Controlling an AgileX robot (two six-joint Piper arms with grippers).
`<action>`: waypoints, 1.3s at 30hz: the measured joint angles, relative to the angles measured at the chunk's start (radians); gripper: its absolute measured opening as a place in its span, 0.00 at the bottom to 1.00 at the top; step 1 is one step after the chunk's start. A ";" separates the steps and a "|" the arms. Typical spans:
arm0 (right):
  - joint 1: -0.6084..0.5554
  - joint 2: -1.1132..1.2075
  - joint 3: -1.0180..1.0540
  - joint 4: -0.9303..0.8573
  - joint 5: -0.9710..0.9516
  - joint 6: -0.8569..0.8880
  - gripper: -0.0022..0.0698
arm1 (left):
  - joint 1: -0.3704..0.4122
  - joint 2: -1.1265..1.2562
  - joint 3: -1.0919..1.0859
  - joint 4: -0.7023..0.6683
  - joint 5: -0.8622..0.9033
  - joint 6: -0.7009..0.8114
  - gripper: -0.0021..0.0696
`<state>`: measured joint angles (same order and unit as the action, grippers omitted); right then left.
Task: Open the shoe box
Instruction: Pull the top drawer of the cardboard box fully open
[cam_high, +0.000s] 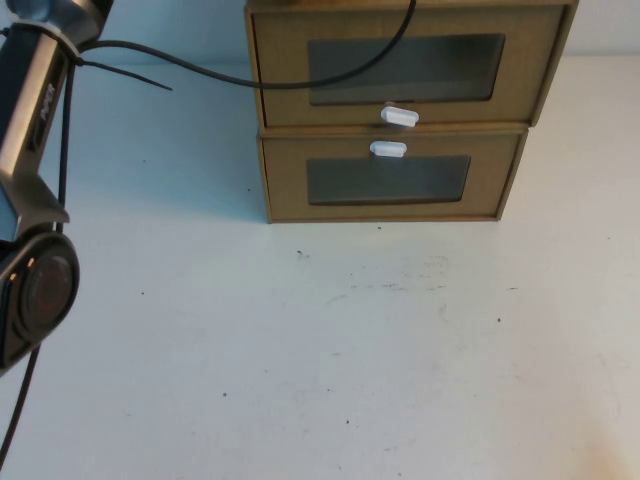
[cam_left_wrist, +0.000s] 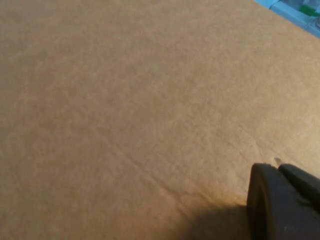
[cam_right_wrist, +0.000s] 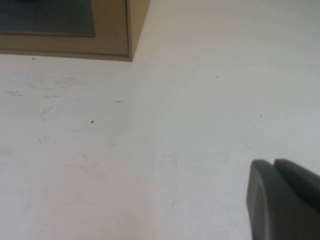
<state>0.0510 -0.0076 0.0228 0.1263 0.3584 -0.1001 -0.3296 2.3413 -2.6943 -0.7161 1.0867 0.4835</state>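
So, shoe box (cam_high: 450, 112) unopened: left gripper (cam_left_wrist: 279, 167) over its top at 12 o'clock, right gripper (cam_right_wrist: 274, 162) over tabletop (cam_right_wrist: 175, 150) around 4 o'clock, both with fingers together; next, hook that white handle (cam_high: 399, 115).

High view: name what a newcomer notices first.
A stack of two brown, windowed cardboard shoe boxes stands at the far side of the white table. The left gripper hovers close over a brown cardboard surface. The right gripper, shut, hangs over the table.
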 joint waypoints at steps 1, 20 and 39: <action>0.000 0.000 0.000 0.000 0.000 0.000 0.01 | 0.000 0.000 0.000 0.000 0.000 0.000 0.02; 0.000 0.000 -0.011 0.663 -0.280 0.022 0.01 | 0.000 0.000 -0.002 0.002 0.005 -0.002 0.02; 0.151 0.688 -0.627 0.466 0.334 -0.243 0.01 | 0.000 -0.002 -0.002 0.002 0.025 -0.031 0.02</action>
<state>0.2019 0.6805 -0.6037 0.5918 0.6921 -0.3434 -0.3296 2.3395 -2.6968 -0.7142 1.1120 0.4524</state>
